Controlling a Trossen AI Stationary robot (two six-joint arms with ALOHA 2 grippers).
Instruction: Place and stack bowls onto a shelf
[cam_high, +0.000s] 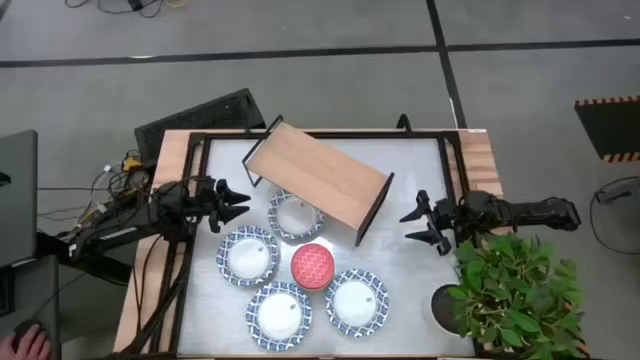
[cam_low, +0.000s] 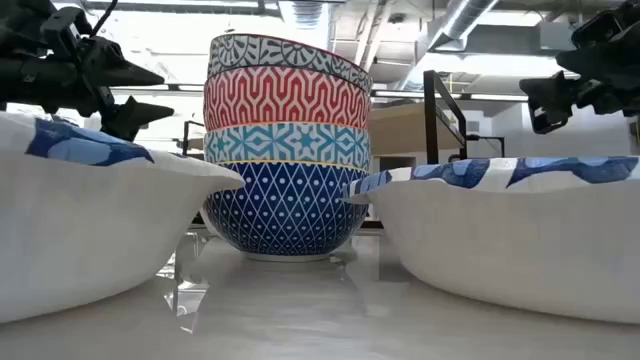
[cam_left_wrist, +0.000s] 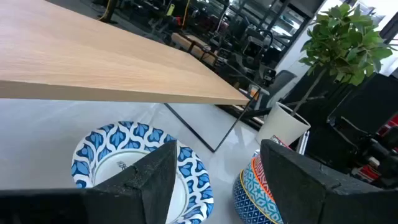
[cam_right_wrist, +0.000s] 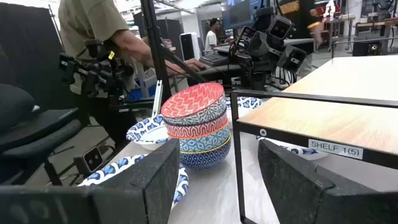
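Observation:
The light-wood shelf (cam_high: 318, 175) stands slanted on the far half of the table. One white, blue-rimmed bowl (cam_high: 295, 215) sits half under its near edge. Three more white bowls (cam_high: 248, 255) (cam_high: 280, 310) (cam_high: 355, 300) rest on the table around a stack of small patterned bowls with a red top (cam_high: 313, 265). My left gripper (cam_high: 235, 203) hovers open to the left of the bowls, its fingers pointing at the bowl under the shelf (cam_left_wrist: 124, 162). My right gripper (cam_high: 420, 225) hovers open by the shelf's right end, pointing at the stack (cam_right_wrist: 198, 124).
A potted plant (cam_high: 510, 290) stands on the table's near right corner, just on the near side of my right arm. The black table frame (cam_high: 455, 150) rims the top. A person (cam_right_wrist: 99, 31) stands beyond the left edge. The shelf's black legs (cam_right_wrist: 236, 155) stand close before my right gripper.

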